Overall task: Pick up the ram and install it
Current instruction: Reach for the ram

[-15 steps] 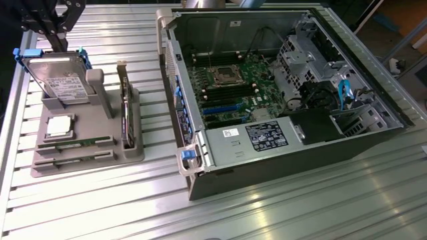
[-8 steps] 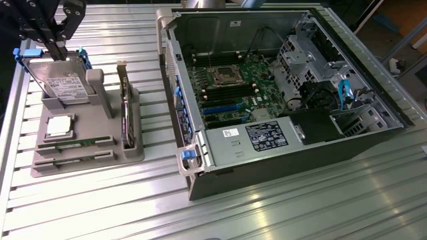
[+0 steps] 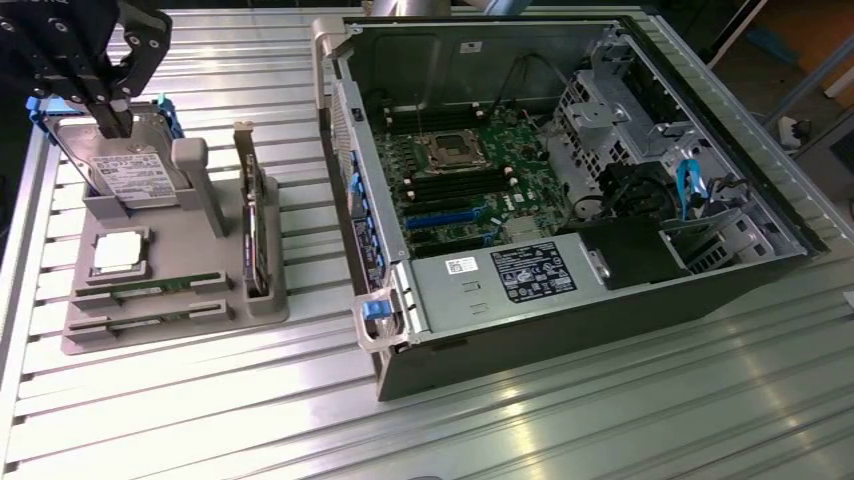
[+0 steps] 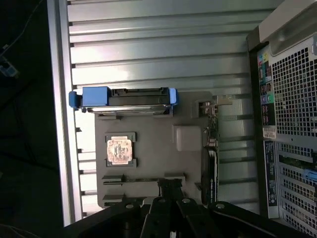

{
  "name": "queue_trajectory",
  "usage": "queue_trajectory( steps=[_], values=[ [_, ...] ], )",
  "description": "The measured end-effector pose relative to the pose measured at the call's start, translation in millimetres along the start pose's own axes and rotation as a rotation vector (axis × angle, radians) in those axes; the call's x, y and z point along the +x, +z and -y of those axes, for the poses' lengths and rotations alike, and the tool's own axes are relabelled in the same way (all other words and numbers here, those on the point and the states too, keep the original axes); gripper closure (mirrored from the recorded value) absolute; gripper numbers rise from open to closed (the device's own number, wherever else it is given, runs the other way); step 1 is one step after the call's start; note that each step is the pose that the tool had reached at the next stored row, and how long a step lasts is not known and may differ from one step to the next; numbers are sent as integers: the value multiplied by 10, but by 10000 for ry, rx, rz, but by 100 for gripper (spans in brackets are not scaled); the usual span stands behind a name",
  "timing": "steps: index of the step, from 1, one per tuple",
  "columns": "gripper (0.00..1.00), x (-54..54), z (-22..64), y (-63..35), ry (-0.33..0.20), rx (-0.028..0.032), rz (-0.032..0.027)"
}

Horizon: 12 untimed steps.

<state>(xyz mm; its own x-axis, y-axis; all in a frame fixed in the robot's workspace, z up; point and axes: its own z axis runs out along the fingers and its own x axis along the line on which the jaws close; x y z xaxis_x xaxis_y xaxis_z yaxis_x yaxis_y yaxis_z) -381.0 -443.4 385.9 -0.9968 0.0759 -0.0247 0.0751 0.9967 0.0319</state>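
hovering hand closed, holding nothing, above tray

Table: silver metal, ribbed in parallel stripes, with bright glare patches. Holder tray: plain matt grey. Ram: green. Hard drive: silver, white label with dark print; rails on it blue. Gripper: black. Computer case: dark grey outside, bare silver metal inside. Motherboard: green, with blue slots
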Motion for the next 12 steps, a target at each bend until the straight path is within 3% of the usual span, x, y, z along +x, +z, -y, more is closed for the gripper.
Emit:
queue_trajectory(
  steps=[12],
  values=[
    [89,-16,236,-7,-2,107,7]
  ],
)
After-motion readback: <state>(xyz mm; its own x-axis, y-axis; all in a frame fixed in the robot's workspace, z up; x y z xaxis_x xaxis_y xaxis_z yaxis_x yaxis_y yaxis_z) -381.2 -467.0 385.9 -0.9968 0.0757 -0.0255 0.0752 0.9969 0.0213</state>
